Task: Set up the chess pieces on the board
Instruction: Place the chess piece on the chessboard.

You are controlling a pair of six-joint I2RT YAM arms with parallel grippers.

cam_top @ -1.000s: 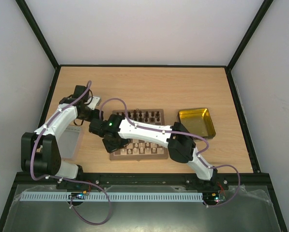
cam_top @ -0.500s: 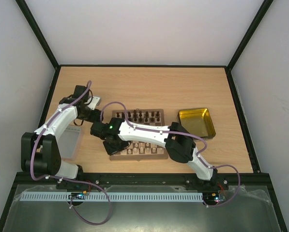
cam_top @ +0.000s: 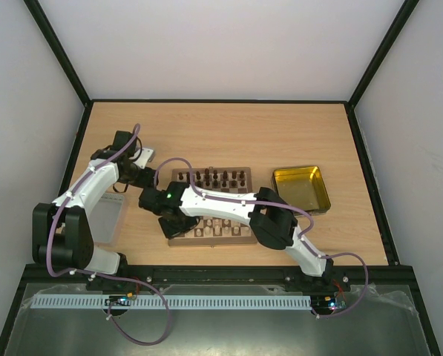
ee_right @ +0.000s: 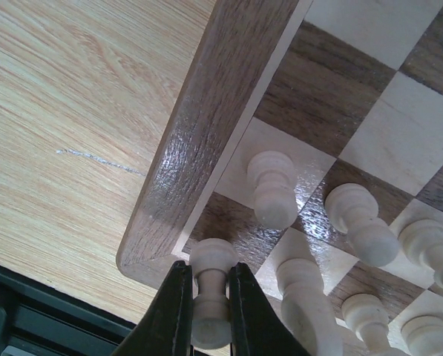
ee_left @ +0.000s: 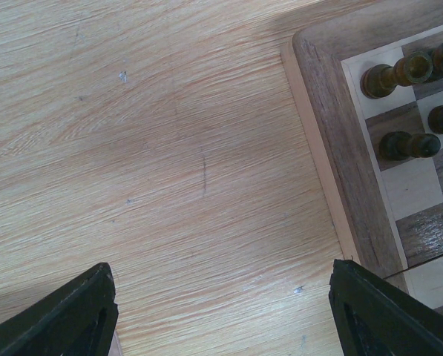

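Jaws of the right gripper (ee_right: 210, 280) are clenched on a cream piece (ee_right: 213, 256) at the near-left corner of the board (ee_right: 199, 141), with more cream pieces (ee_right: 355, 215) lined up just beside it. Left gripper (ee_left: 221, 319) hangs with fingers (ee_left: 65, 319) spread wide over the tabletop (ee_left: 169, 148), just off the board's left edge near the dark pieces (ee_left: 395, 74).

2 arms are seen: the left arm (cam_top: 87, 189) and the right arm (cam_top: 221, 200) are made of white shells joined by black round joints. A thin purple cable (cam_top: 171, 159) is looped along each one, behind its pincer. A small green light (cam_top: 168, 195) is lit just behind the right pincer (ee_right: 206, 270). Black flat fingers (ee_right: 169, 319) are fitted on both pincers.
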